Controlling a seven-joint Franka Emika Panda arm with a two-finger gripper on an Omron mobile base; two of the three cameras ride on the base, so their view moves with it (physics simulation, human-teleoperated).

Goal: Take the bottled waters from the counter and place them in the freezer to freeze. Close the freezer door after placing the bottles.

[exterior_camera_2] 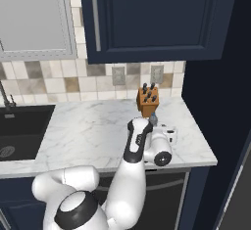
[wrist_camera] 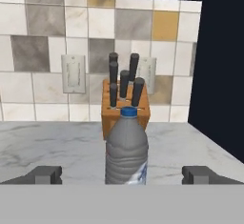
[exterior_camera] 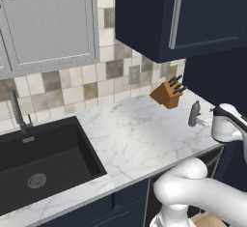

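One bottled water [wrist_camera: 127, 149], ribbed grey plastic with a blue cap, stands upright on the white marble counter [exterior_camera: 137, 134] near its right end. The same bottle [exterior_camera: 194, 114] is just in front of the knife block. My gripper [wrist_camera: 122, 175] is level with its lower half and open wide. One dark fingertip [wrist_camera: 45, 174] shows on each side of the bottle, both well clear of it. In the right base view my hand covers most of the bottle [exterior_camera_2: 153, 120]. The freezer and the freezer door are out of view.
A wooden knife block [wrist_camera: 125, 108] stands close behind the bottle against the tiled wall. A black sink basin [exterior_camera: 43, 158] with a faucet [exterior_camera: 18, 112] lies at the counter's left. Navy upper cabinets [exterior_camera_2: 152, 18] hang overhead, and a dark tall panel [exterior_camera_2: 215, 102] bounds the counter's right end.
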